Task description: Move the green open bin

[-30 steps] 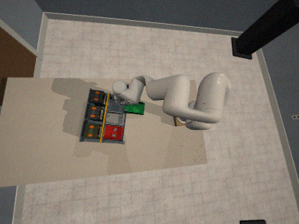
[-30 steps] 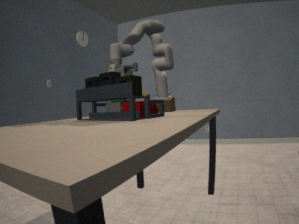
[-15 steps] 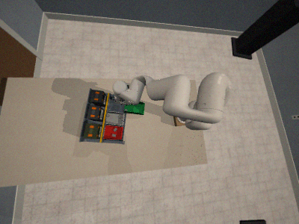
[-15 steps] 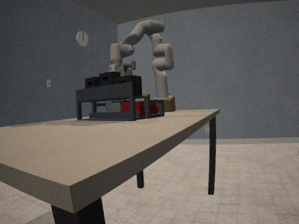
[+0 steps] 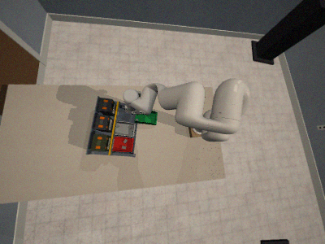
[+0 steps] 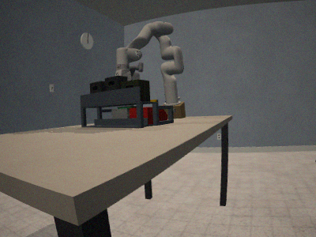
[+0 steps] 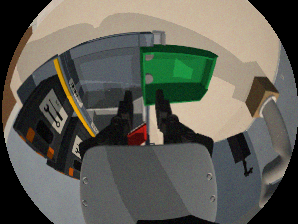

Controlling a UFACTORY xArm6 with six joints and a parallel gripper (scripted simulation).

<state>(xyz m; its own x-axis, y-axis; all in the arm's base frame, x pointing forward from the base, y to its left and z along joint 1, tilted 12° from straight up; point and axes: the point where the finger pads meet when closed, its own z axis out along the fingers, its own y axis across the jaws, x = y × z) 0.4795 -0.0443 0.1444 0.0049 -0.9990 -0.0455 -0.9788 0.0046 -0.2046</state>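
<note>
Tool hung part-spread, pinching nothing | green bin lay just beyond its fingertips, mostly out past the shelf front, presumably so we could regrip it

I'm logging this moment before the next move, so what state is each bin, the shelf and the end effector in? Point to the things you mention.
End effector (image 5: 132, 111) (image 6: 126, 75) (image 7: 144, 98): partly open, empty.
Green bin (image 5: 146, 118) (image 6: 126, 107) (image 7: 182, 75): mostly beyond the shelf's front; support unclear.
Red bin (image 5: 123, 145) (image 6: 138, 113) (image 7: 137, 135): on lower tier, holding parts.
Grey bin (image 5: 124, 129) (image 6: 119, 113): on lower tier.
Black bins (image 5: 103, 122) (image 6: 115, 82) (image 7: 52, 110), olive bin (image 5: 100, 143) (image 6: 138, 84): on upper tier.
Shelf (image 5: 135, 155) (image 6: 140, 114) (image 7: 110, 39): upright.
</note>
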